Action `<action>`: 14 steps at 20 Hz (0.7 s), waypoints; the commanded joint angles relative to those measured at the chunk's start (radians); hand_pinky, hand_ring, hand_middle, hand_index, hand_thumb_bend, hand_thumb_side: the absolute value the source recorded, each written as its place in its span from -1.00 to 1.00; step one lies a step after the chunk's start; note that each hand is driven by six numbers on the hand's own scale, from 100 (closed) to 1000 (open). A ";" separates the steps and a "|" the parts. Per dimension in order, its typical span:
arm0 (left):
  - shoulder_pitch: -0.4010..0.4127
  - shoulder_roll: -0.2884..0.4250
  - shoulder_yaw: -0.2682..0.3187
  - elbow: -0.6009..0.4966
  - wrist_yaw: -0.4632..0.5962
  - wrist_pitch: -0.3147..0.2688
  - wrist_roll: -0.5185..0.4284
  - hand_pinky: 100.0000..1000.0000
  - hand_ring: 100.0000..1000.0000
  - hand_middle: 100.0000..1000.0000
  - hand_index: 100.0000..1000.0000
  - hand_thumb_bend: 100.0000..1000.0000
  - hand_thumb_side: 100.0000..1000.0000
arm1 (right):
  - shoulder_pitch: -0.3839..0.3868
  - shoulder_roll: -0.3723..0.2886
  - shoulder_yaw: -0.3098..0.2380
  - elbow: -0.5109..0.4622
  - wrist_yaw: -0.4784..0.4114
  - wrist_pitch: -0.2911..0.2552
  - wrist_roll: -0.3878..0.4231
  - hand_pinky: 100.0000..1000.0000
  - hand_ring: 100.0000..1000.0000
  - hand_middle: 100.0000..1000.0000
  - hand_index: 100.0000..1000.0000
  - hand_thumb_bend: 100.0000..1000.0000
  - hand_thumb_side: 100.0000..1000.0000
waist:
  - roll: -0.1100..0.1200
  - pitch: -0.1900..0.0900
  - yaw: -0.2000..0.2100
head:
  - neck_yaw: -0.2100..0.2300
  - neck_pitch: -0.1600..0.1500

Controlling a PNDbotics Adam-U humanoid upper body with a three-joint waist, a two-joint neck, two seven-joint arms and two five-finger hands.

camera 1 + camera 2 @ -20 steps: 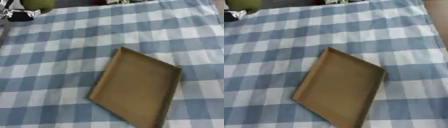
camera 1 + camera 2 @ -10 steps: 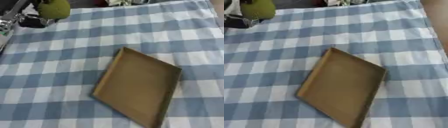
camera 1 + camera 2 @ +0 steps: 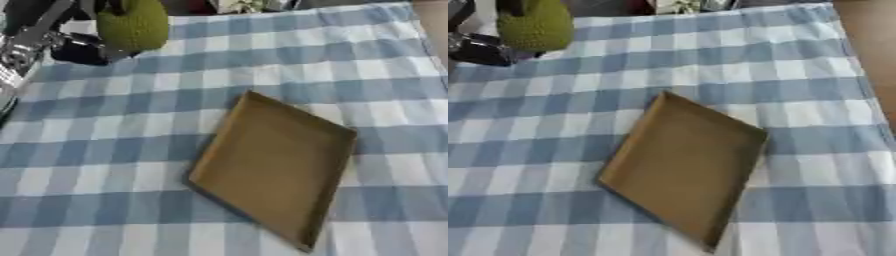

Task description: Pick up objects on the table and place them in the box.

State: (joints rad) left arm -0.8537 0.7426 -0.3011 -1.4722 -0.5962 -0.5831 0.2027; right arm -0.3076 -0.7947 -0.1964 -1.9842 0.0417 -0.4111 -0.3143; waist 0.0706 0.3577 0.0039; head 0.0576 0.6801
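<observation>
**Green object carried toward empty box**

The left hand [image 3: 74, 47] sits at the upper left corner, above the checked tablecloth [image 3: 105, 130]. A rounded yellow-green object [image 3: 133, 24] is at its dark fingers, which appear curled against the object's lower side; the exact contact is blurred. The object is well apart from the box [image 3: 276, 167], a shallow brown tray lying askew at the centre with nothing in it. The right hand shows in no view.

Risks, as judged from this position:
- The object looks wide relative to the visible finger contact. It could roll out during the carry across the cloth.
- The box walls are low. A release from too high could let a round object bounce or roll over the rim.
- The box lies at an angle, so a release near a corner may miss.

View differences: the left eye view shows the silver wrist parts [image 3: 22, 47] beside the hand. The right eye view crops these, but shows bare wooden surface [image 3: 877, 45] beyond the cloth's right edge.
</observation>
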 commanded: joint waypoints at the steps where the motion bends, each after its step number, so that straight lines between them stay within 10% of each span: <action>1: -0.015 -0.019 -0.011 -0.040 -0.014 -0.006 -0.002 -0.36 -0.60 -0.38 -0.28 -0.13 -1.00 | 0.002 -0.039 -0.012 -0.016 -0.005 0.011 -0.005 0.45 0.43 0.18 0.39 -1.00 -0.18 | -0.008 -0.034 0.012 | -0.040 0.030; 14: -0.004 -0.155 -0.040 -0.134 0.053 0.017 -0.059 -0.36 -0.61 -0.42 -0.34 -0.20 -1.00 | 0.013 -0.047 -0.011 -0.016 -0.008 0.050 -0.005 0.45 0.43 0.16 0.39 -1.00 -0.18 | -0.020 -0.063 0.054 | -0.146 0.090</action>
State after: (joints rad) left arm -0.8422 0.5881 -0.3493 -1.5862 -0.5576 -0.5697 0.1545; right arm -0.2890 -0.7996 -0.1968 -1.9842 0.0412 -0.3683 -0.3184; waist 0.0559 0.3174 0.0576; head -0.0802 0.7646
